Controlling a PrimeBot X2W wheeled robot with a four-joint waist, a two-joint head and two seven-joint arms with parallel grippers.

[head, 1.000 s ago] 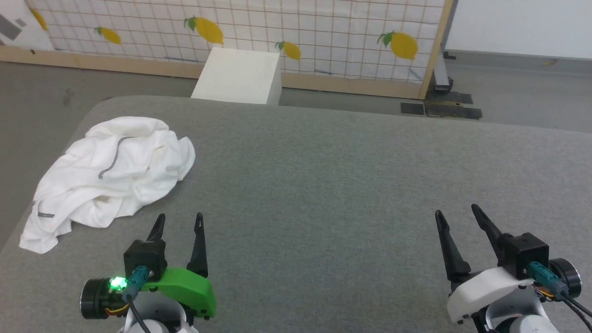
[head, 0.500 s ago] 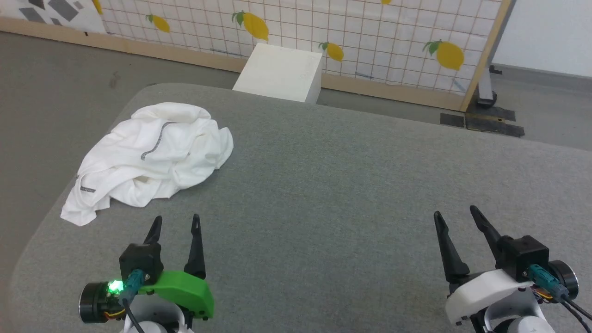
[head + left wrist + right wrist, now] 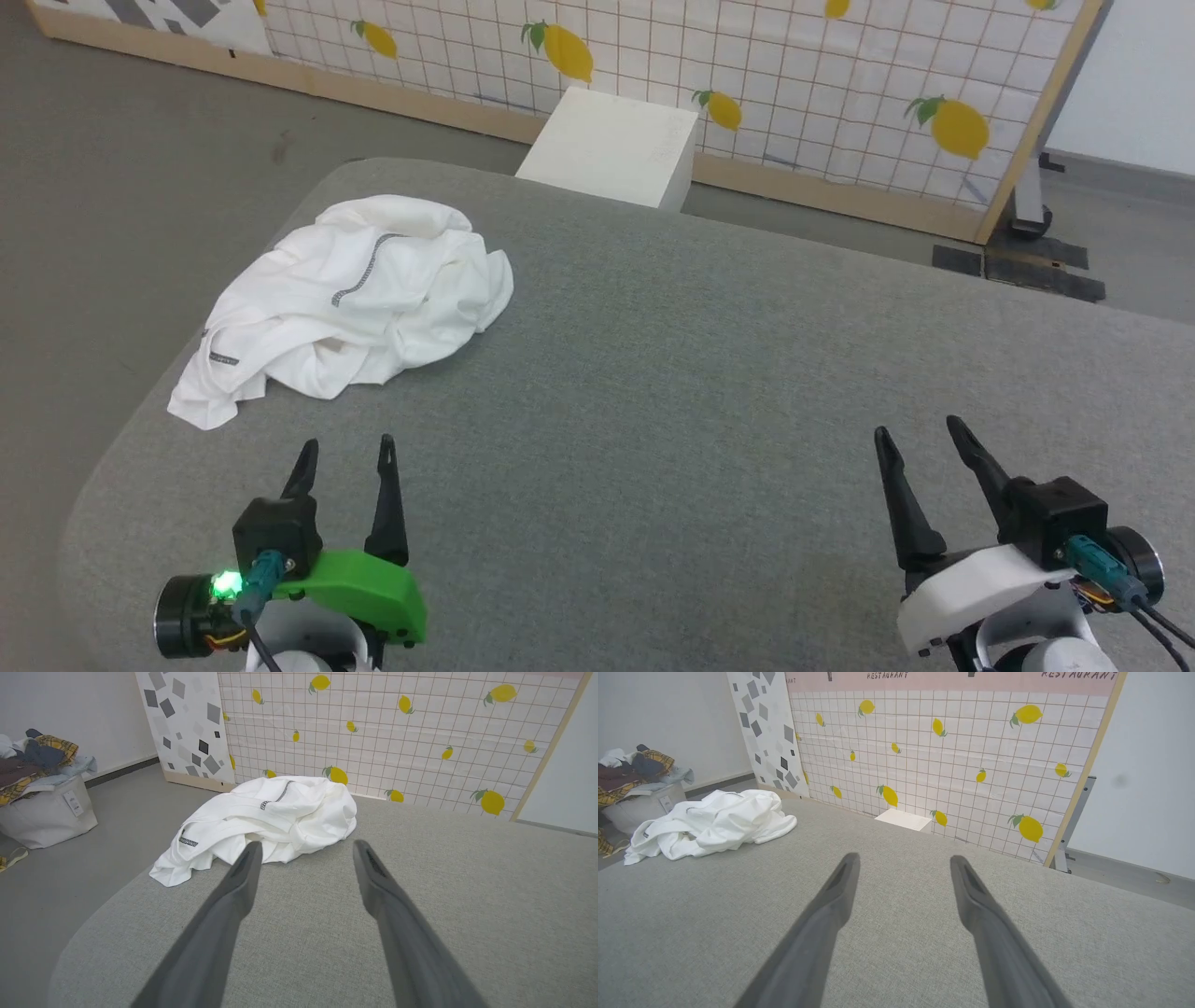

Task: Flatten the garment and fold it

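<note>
The wide grey fabric-covered table (image 3: 672, 373) takes up most of the head view. Beyond its far edge, at 12 o'clock, stands a white grid-pattern screen printed with yellow lemons (image 3: 803, 65) in a wooden frame. The crumpled white thin-fabric garment with dark zigzag seam stitching (image 3: 355, 299) lies in a heap at 10 o'clock on the table, one corner reaching the left edge. A white rectangular box (image 3: 611, 149) sits on the floor at 12 o'clock, between table and screen. The left gripper with its green housing (image 3: 346, 441) hovers at 7 o'clock, near the garment but apart from it, fingers spread and empty. The white-housed right gripper (image 3: 916, 426) is at 5 o'clock, well away, fingers likewise parted.
</note>
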